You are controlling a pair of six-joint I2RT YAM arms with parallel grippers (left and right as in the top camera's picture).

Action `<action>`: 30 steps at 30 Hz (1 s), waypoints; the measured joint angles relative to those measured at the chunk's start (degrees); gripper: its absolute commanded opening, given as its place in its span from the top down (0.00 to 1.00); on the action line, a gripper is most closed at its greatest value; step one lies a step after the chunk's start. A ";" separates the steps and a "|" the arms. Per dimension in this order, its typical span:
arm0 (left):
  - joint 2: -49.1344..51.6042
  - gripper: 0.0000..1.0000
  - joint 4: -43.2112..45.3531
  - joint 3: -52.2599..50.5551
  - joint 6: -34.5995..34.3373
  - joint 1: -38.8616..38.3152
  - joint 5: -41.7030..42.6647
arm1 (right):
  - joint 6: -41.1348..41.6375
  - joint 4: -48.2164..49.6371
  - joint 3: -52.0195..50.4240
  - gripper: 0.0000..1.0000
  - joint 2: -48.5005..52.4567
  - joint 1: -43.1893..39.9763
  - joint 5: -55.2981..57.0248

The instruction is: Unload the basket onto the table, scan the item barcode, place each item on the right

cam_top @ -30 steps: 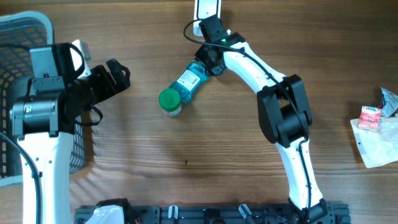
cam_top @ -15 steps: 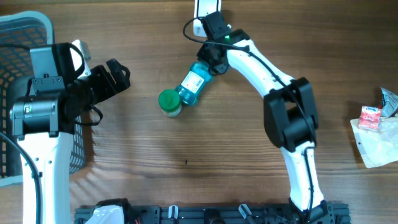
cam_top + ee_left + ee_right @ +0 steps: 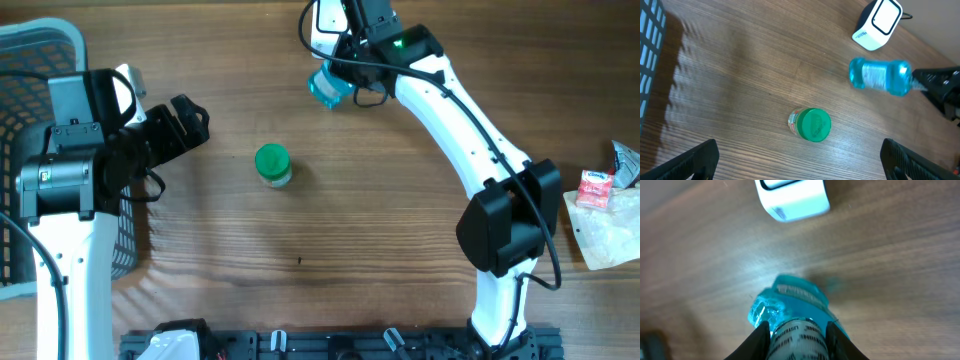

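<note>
The clear blue plastic bottle with a white label (image 3: 327, 86) hangs at a steep tilt, clamped at one end between the narrowed fingers of the right gripper (image 3: 796, 339). It is held close in front of the small white boxy scanner (image 3: 330, 15) at the far edge of the wooden table (image 3: 350, 250). A small green-lidded jar (image 3: 272, 163) stands well apart from it, nearer the left gripper (image 3: 188, 122), whose fingers are spread wide around nothing. A grey mesh basket (image 3: 30, 60) sits at the left.

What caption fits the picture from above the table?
Right claw holds the blue bottle near the white scanner; a green-lidded jar sits on the table.
</note>
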 measured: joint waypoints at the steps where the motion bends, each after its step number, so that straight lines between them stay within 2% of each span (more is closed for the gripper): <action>1: 0.00 0.00 0.00 0.00 -0.02 0.00 0.00 | -0.72 -0.50 -0.04 0.69 0.00 0.00 -0.02; 7: 0.00 0.00 0.00 0.00 0.00 0.00 0.00 | -8.15 -2.49 -0.04 0.69 0.00 0.04 -0.02; 18: 0.00 0.00 0.00 0.00 0.00 0.00 0.00 | -30.08 -11.21 -0.04 0.64 -0.26 0.04 -0.04; 21: 0.00 0.00 0.00 0.00 0.00 0.00 0.00 | -33.92 -12.76 -0.02 0.63 -0.48 0.04 -0.04; 24: 0.00 0.00 0.00 0.00 -0.02 0.00 0.00 | -35.67 -12.83 -0.02 0.47 -0.55 0.04 -0.02; 30: 0.00 0.00 0.00 0.00 0.00 0.00 0.00 | -35.21 -12.50 -0.02 0.35 -0.55 0.04 -0.02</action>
